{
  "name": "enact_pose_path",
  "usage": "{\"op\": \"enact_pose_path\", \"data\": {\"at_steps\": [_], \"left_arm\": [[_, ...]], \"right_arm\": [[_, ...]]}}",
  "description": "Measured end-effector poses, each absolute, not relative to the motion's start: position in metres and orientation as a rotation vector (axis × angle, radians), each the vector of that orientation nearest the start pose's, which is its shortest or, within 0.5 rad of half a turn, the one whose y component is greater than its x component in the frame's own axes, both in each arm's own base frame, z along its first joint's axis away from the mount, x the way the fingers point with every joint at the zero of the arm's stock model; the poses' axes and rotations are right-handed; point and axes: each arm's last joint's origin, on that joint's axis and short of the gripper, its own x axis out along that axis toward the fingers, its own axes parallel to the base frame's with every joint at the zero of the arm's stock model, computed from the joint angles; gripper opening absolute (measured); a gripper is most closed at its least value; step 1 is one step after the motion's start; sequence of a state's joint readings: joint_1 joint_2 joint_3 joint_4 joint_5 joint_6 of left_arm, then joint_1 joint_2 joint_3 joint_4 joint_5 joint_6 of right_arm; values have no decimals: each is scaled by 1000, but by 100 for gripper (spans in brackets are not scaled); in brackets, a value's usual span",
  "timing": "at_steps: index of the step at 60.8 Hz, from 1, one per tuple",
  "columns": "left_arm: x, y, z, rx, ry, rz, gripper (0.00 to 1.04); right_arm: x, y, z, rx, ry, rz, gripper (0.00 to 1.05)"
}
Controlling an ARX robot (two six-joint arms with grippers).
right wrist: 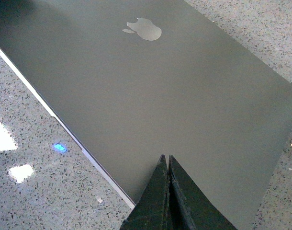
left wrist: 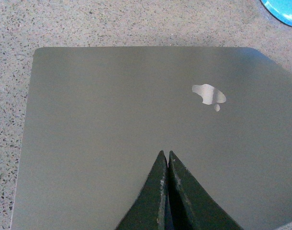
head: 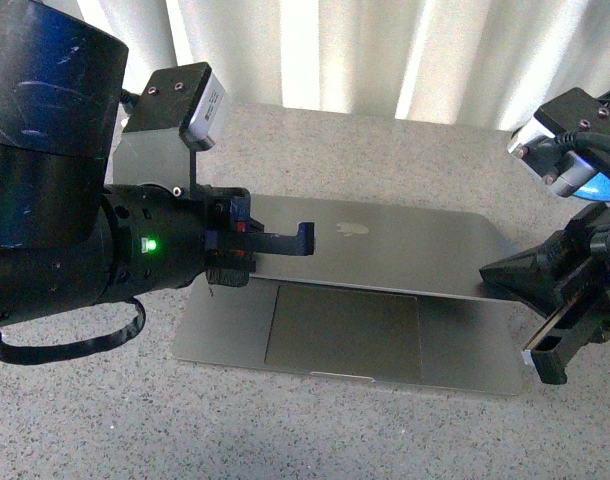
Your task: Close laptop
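Front view: you've got 1 laptop (head: 405, 250) on the table (head: 85, 420), lid low but not flat, trackpad (head: 345, 330) showing; left fingers (left wrist: 153, 191) pressed together over lid, near apple logo (left wrist: 209, 94); right fingers (right wrist: 155, 196) pressed together too, at lid's right edge; 2 arms.

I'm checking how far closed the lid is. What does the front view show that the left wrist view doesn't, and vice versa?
Front only: the trackpad uncovered in front of the lid, so the laptop is not fully shut, and the right hand at the lid's right edge. Left wrist only: the left hand shut, tips together above the lid. Both: the apple logo on the lid and the speckled table.
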State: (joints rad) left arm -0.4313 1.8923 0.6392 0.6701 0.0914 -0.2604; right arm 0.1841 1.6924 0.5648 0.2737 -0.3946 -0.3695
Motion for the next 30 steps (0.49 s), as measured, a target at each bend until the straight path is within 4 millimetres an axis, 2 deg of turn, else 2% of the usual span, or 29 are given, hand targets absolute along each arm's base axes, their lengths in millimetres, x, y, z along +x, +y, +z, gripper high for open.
{"op": "enact_pose_path", "data": {"at_steps": [30], "left_arm": [[285,-142,75,-226,666,-448,4]], "right_arm": [[262,49,91,-188,791,657,1]]}}
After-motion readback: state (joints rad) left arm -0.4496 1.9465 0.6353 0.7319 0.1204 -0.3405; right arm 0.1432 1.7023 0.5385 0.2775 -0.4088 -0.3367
